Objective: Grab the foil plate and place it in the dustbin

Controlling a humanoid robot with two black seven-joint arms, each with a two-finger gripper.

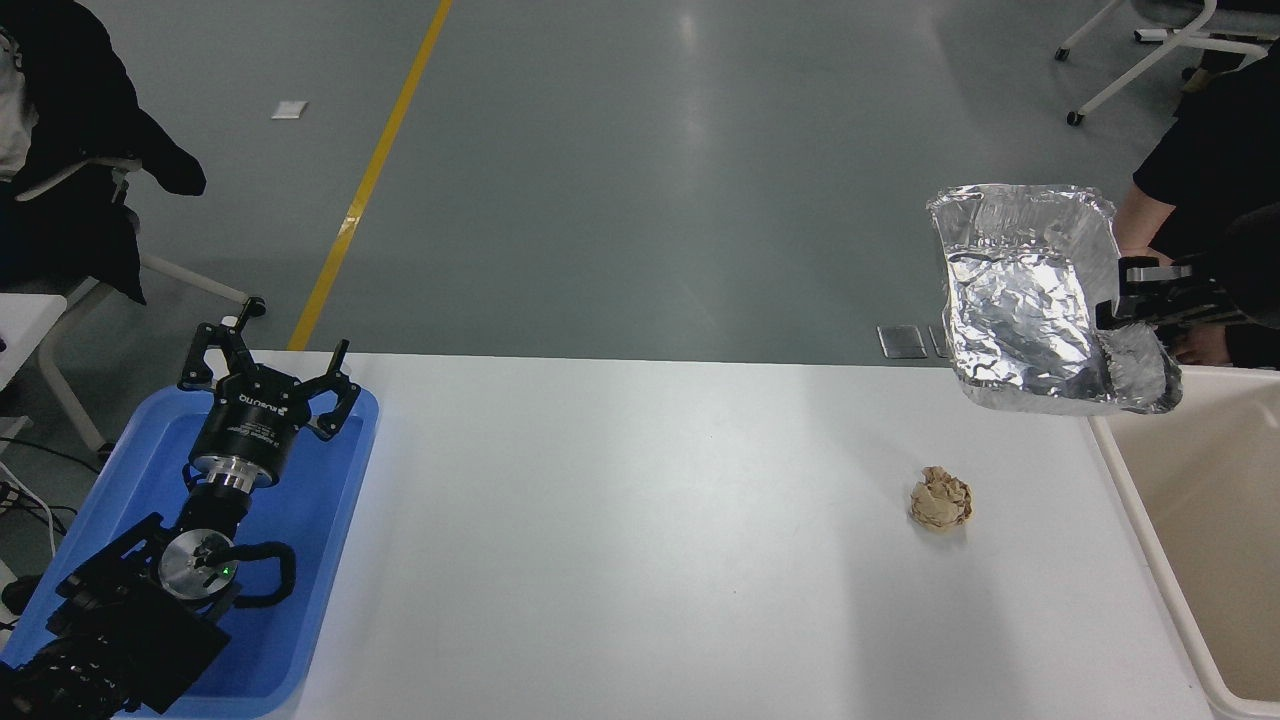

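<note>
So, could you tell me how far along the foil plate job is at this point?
The pickup looks done: the right end effector holds the foil plate by its right rim, lifted clear of the table. In hand is the carry; the plate hangs by the dustbin's far left corner. Still left: moving over the bin and releasing. The left end effector sits open over the blue tray.

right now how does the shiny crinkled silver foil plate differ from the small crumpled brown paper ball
The shiny crinkled silver foil plate is held off the table, gripped at its right rim by the right gripper; the small crumpled brown paper ball lies on the white table. The plate is an open rimmed tray, tilted; the ball is a compact wad. The plate looks far larger. Both are crinkled.
</note>
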